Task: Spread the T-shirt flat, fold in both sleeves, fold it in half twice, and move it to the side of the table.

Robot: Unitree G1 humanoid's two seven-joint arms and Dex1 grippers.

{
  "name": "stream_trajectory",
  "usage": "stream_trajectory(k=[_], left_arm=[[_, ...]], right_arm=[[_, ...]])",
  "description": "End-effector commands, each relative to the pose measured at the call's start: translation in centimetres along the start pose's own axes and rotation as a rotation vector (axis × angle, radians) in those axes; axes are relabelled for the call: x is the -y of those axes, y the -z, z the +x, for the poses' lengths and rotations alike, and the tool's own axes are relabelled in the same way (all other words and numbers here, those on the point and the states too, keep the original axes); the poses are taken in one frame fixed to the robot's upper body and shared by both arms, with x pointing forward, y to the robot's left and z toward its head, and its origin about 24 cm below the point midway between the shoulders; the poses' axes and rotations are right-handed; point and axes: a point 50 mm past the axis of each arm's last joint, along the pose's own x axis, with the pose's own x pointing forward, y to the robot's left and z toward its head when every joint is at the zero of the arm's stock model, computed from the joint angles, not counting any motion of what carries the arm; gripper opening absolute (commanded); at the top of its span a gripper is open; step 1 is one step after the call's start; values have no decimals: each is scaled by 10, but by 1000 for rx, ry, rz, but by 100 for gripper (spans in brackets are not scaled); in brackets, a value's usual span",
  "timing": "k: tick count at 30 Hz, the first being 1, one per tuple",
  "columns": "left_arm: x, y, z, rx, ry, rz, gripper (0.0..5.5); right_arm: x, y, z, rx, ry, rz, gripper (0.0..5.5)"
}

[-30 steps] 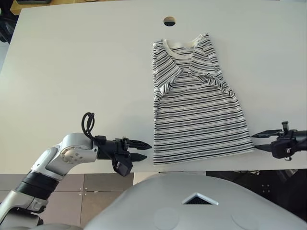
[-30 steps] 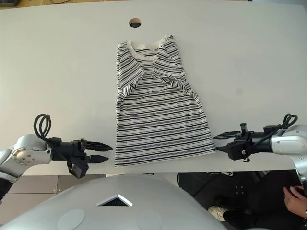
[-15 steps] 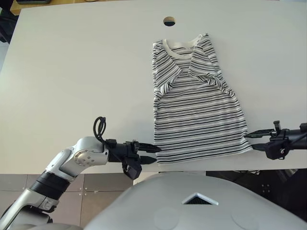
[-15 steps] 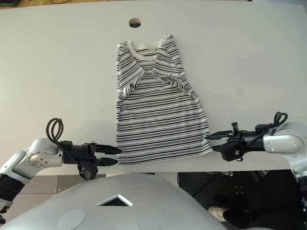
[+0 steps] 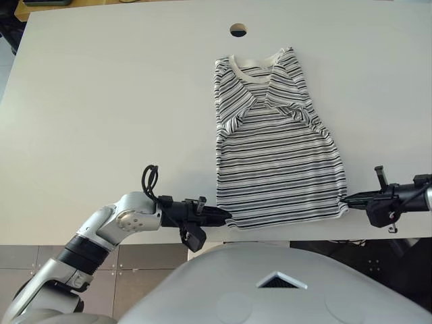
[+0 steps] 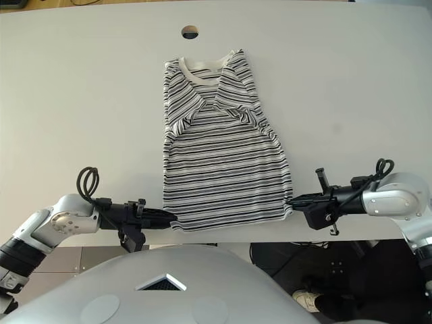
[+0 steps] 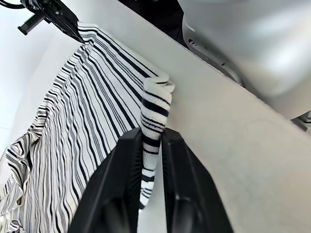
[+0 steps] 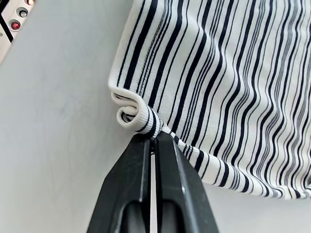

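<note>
Status: T-shirt [image 5: 273, 142] lies flat mid-counter [image 5: 101, 101], collar [image 5: 255, 64] at the far end just short of the cable hole [image 5: 237, 30], hem along the near edge. Sleeves [image 5: 283, 108] are already folded in across the chest, so the shirt is a narrow strip. Spread and sleeve steps look done. Still to do: both half-folds and the move to the side.

Left end effector [image 5: 224, 216] is at the near-left hem corner. The left wrist view shows the fingers [image 7: 127, 160] either side of a bunched-up ridge of fabric, clamped on it. Right end effector [image 5: 345, 198] is at the near-right hem corner. The fingers [image 8: 141, 160] are pressed together with the rolled hem edge pinched at the tips.

Pose: both arms sit low along the near counter edge, with forearms roughly level and pointing inward toward each other, tips at counter height. This reads as the setup for the first half-fold, hem carried up to the collar.
</note>
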Motion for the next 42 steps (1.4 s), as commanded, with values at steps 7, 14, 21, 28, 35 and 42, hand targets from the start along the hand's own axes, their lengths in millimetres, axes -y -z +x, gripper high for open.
stream_trajectory(k=[7,14,21,28,35,42], left_arm=[[-5,-4,-23,17,80,-485,13],[-27,-44,-57,265,276,-861,13],[-71,-4,-56,177,-309,-766,13],[-100,42,-82,70,-665,-758,13],[-99,96,-93,-93,-876,-818,13],[-118,124,-88,-104,-920,-840,13]], right_arm=[[-4,-15,-4,173,-63,280,10],[19,-40,-34,558,-33,457,10],[65,-26,-31,658,410,354,10],[116,-1,-7,597,702,407,10],[168,9,21,534,887,479,10],[195,31,45,434,961,660,10]])
